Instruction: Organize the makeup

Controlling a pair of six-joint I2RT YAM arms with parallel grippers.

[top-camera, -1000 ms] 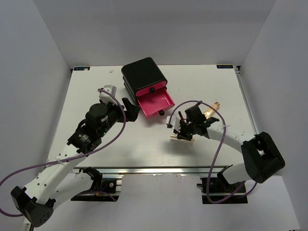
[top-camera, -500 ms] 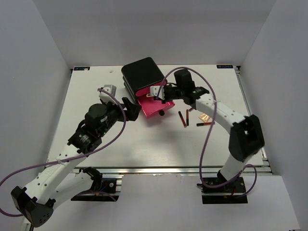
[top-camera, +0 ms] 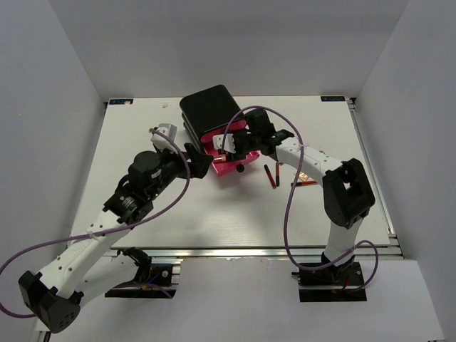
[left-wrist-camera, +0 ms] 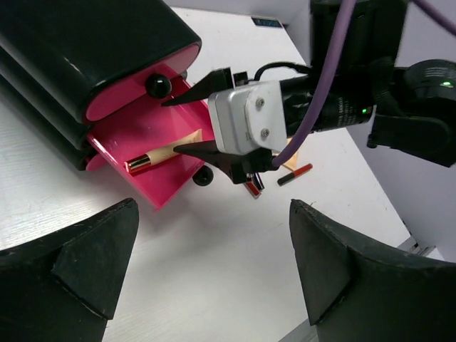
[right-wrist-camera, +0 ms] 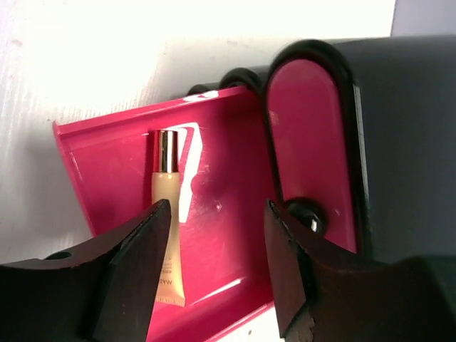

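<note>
Peach plastic with a gold cap (right-wrist-camera: 168, 151), the squeeze tube (right-wrist-camera: 165, 242) lies flat on the floor of the pulled-out pink drawer (right-wrist-camera: 78, 178), close to one wall and touched by nothing. It looks light and soft-walled, likely to dent under a hard pinch and smooth enough to slide. If it needs shifting, the best hold is probably a gentle one across the middle of the body, or near the stiffer capped end. Directly above it hangs the right gripper (right-wrist-camera: 216, 210), jaws spread and empty, framing the tube and the drawer floor without reaching either. The drawer juts from the second-highest level of the black box (top-camera: 210, 107), whose top pink front sits flush. Out on the white table (top-camera: 142, 128), just right of the drawer, lie thin dark-red lip sticks (top-camera: 271, 174), not yet put away. They seem stiff, slim and prone to roll, so a pinch across the middle would suit them. The left gripper (top-camera: 198, 160) hovers beside the drawer's other side, jaws wide apart and holding nothing.
</note>
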